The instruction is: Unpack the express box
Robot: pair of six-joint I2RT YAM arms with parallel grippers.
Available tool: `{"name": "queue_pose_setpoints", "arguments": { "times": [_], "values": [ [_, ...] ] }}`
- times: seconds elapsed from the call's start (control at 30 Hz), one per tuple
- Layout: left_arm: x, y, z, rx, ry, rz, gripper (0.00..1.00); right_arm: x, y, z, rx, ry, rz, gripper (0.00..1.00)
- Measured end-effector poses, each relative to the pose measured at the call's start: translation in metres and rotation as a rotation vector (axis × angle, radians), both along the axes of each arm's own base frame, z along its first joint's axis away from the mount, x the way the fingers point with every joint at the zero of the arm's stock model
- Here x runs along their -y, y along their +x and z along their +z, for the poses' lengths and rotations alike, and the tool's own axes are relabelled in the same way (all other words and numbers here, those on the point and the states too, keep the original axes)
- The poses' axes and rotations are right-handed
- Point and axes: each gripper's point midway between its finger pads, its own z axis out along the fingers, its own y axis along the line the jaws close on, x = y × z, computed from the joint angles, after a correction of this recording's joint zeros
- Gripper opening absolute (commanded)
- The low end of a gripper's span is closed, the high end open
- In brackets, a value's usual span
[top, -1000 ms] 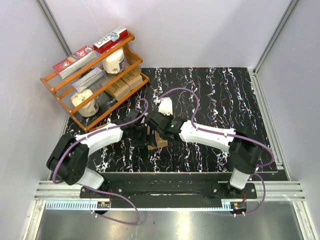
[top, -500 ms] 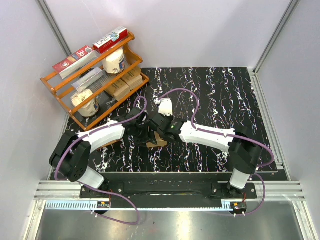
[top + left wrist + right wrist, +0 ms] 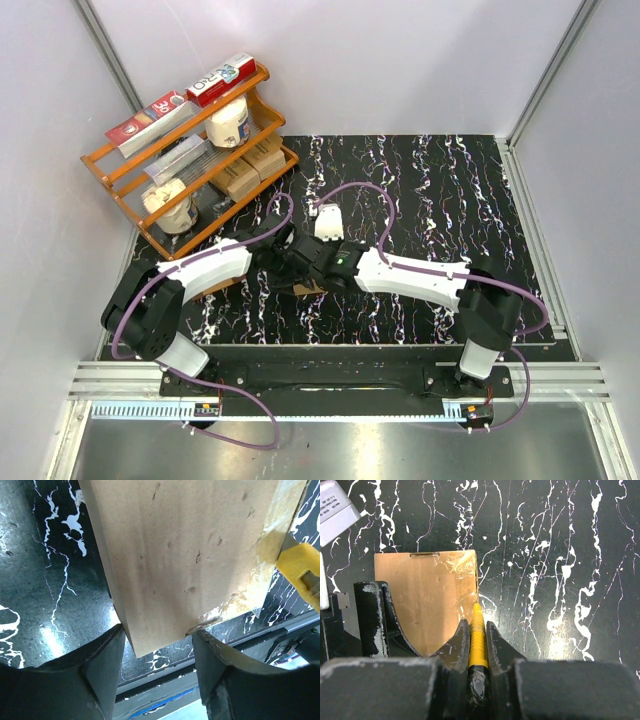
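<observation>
The express box [image 3: 312, 286] is a small light-brown carton on the black marbled table, mostly hidden under both grippers in the top view. In the left wrist view the box [image 3: 185, 555] fills the frame; my left gripper [image 3: 157, 647] straddles its near corner with both fingers touching its edges. My right gripper [image 3: 478, 632] is shut on a yellow cutter [image 3: 477, 630], whose tip rests on the taped right edge of the box [image 3: 427, 600]. The cutter also shows in the left wrist view [image 3: 300, 570], at the torn tape. In the top view the two grippers, left [image 3: 288, 262] and right [image 3: 312, 262], meet over the box.
An orange wire rack [image 3: 130, 165] stands at the back left with toothpaste cartons [image 3: 222, 78], white jars [image 3: 228, 122] and tan cartons [image 3: 250, 168]. Grey walls close in the back and sides. A metal rail [image 3: 320, 380] runs along the near edge.
My left gripper has partly closed on the box. My right gripper with the cutter has shifted slightly left and nearer over the box.
</observation>
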Motion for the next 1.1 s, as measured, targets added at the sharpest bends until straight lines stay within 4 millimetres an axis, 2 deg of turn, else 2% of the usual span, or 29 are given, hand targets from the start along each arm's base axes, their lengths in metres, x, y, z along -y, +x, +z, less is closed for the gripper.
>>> {"name": "queue_pose_setpoints", "arguments": {
  "times": [0.47, 0.77, 0.97, 1.1],
  "values": [
    [0.003, 0.002, -0.001, -0.018, -0.006, 0.028, 0.57, 0.008, -0.023, 0.003, -0.093, 0.015, 0.018, 0.00],
    [0.004, 0.002, -0.001, -0.021, -0.008, 0.029, 0.59, 0.011, -0.028, 0.007, -0.109, 0.025, 0.020, 0.00],
    [0.005, 0.008, 0.000, 0.003, -0.009, 0.039, 0.60, 0.016, -0.035, 0.017, -0.120, 0.040, 0.020, 0.00],
    [0.006, 0.012, 0.001, 0.021, -0.013, 0.042, 0.61, 0.016, -0.039, 0.036, -0.109, 0.072, 0.027, 0.00]
  ]
}}
